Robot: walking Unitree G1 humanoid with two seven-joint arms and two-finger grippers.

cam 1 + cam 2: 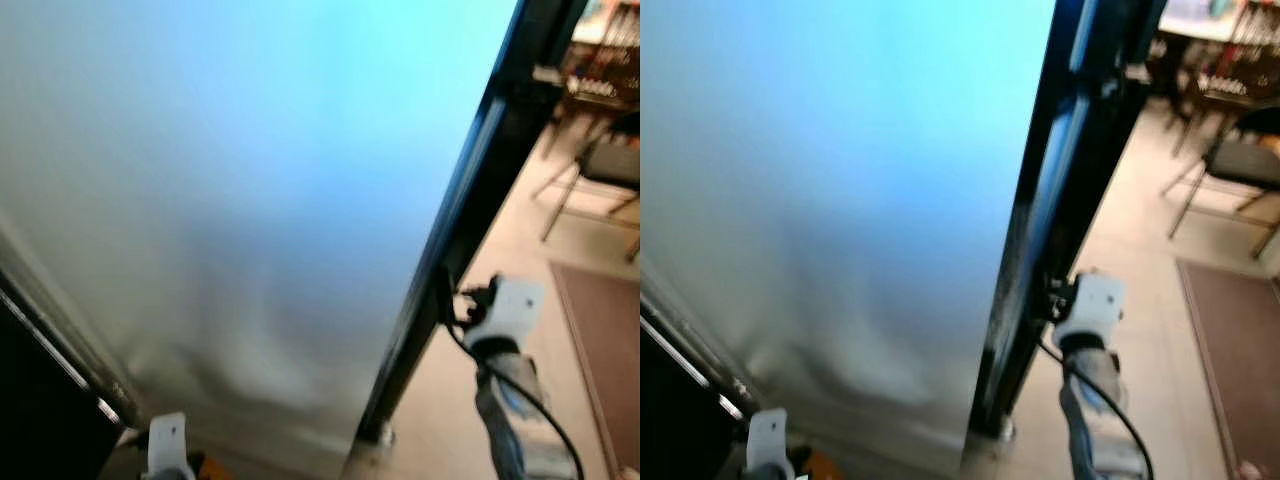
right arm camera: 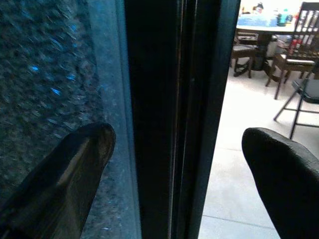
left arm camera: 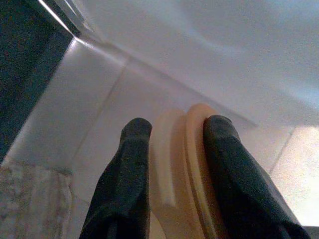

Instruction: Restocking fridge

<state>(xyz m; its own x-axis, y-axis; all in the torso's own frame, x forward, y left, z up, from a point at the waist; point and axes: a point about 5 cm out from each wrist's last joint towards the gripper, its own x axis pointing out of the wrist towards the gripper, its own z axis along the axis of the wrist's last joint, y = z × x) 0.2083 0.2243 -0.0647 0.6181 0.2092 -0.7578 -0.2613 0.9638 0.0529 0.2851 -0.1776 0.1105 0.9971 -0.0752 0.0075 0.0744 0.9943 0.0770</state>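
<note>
Right gripper (image 2: pixel 177 164) jaws spread; left gripper (image 3: pixel 172 169) clamped.

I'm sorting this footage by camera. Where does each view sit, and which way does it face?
Left eye view: on the head, looking forward and down at the fridge door; both wrists show, the right gripper at the door's dark edge.
Right eye view: the head's other eye, same scene.
Left wrist view: looks along the left gripper, shut on a pale round object, toward the floor.
Right wrist view: looks along open fingers either side of the door edge.
Shared: right wrist and eye views show the folding chair.
</note>
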